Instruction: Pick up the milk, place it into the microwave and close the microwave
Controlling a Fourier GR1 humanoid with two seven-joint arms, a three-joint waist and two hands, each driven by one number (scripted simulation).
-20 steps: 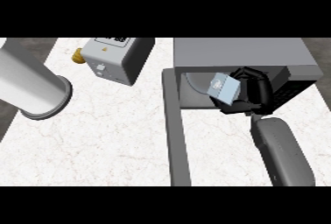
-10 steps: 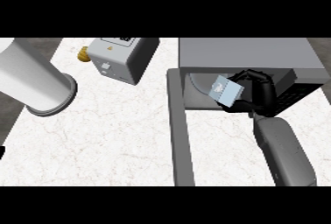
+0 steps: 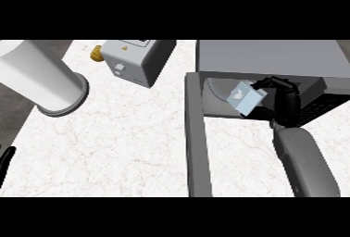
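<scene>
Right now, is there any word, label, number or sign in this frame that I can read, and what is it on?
No readable text.
Pale box-shaped appliance at the counter's back: yellow triangle sign on its top, and dark marks too blurred to read.
Milk carton in the right hand, at the open microwave: a pale mark on its face, no legible words.

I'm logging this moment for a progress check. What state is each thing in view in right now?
Microwave: open, cavity showing.
Microwave door: swung out toward the robot.
Milk carton: tilted, held at the cavity mouth, not yet set down.
Right hand: curled round the milk carton.
Left hand: only a sliver at the left edge; fingers unclear.
</scene>
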